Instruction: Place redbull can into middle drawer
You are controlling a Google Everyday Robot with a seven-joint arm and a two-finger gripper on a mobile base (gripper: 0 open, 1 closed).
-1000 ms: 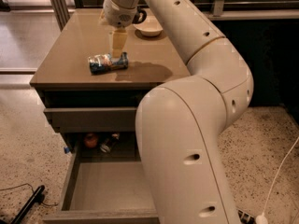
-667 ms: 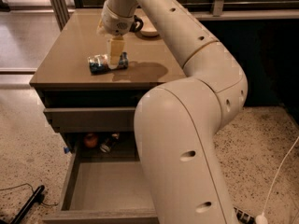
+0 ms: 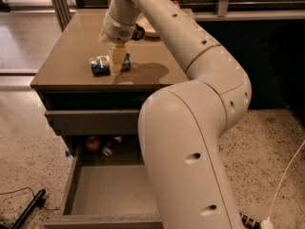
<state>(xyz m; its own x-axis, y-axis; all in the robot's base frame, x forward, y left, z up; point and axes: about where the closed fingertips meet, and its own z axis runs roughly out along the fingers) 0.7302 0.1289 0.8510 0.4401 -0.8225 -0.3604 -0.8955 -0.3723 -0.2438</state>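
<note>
The gripper [image 3: 116, 65], of smooth pale plastic, hangs over the redbull can [image 3: 100, 65], whose metal gleams on the bench [image 3: 66, 56] with its smooth, faintly glossy brown top. The middle drawer [image 3: 114, 194] looks matt grey-brown; the floor [image 3: 19, 128] is speckled stone.

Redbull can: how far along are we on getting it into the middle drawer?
Done: the middle drawer stands pulled open below the cabinet top.
In hand: the gripper is down at the redbull can, which lies on its side on that top. A firm grasp can't be confirmed.
Left: lift the can, carry it down over the open drawer and release it there.
</note>
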